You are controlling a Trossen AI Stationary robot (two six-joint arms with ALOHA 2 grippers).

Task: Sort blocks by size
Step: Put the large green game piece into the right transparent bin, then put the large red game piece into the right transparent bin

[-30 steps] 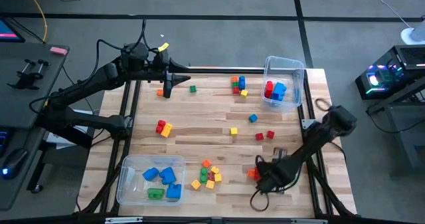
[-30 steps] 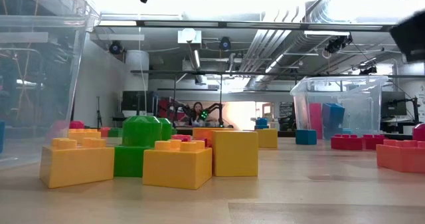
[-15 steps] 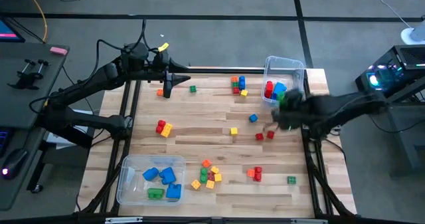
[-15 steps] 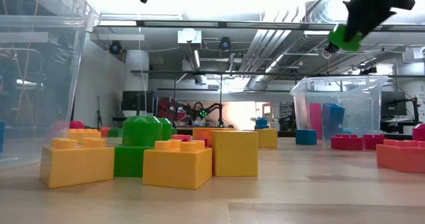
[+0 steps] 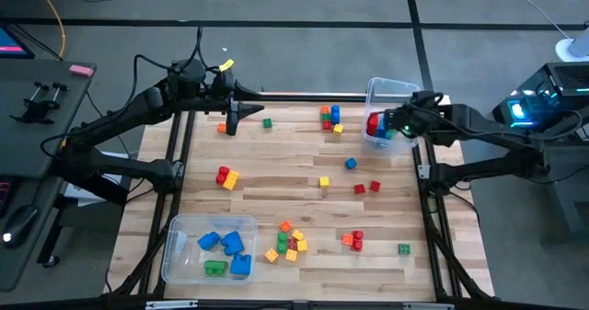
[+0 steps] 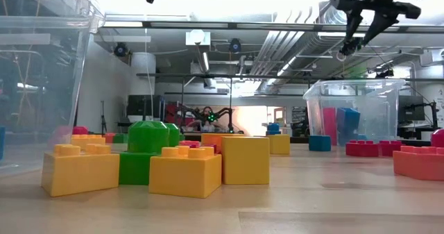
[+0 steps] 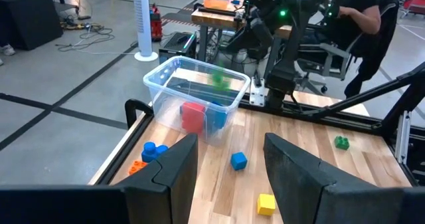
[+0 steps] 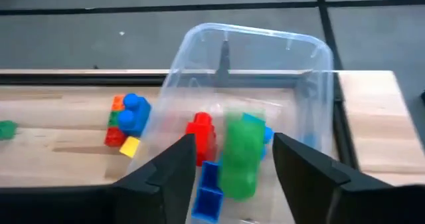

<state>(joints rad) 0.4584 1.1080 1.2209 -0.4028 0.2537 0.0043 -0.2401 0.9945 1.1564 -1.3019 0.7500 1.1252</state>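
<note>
Blocks (image 5: 290,240) are lying scattered across the desk (image 5: 276,186), the sorting only partly done: a few large ones are sitting in the bin (image 5: 207,247) at lower left and in the bin (image 5: 394,98) at upper right, while many are waiting outside. A green block (image 8: 238,159) is dropping, blurred, between the right gripper (image 8: 232,159) and the upper-right bin, its fingers spread and clear of it. The left gripper (image 5: 232,126) is hovering at upper left, fingers parted, empty.
</note>
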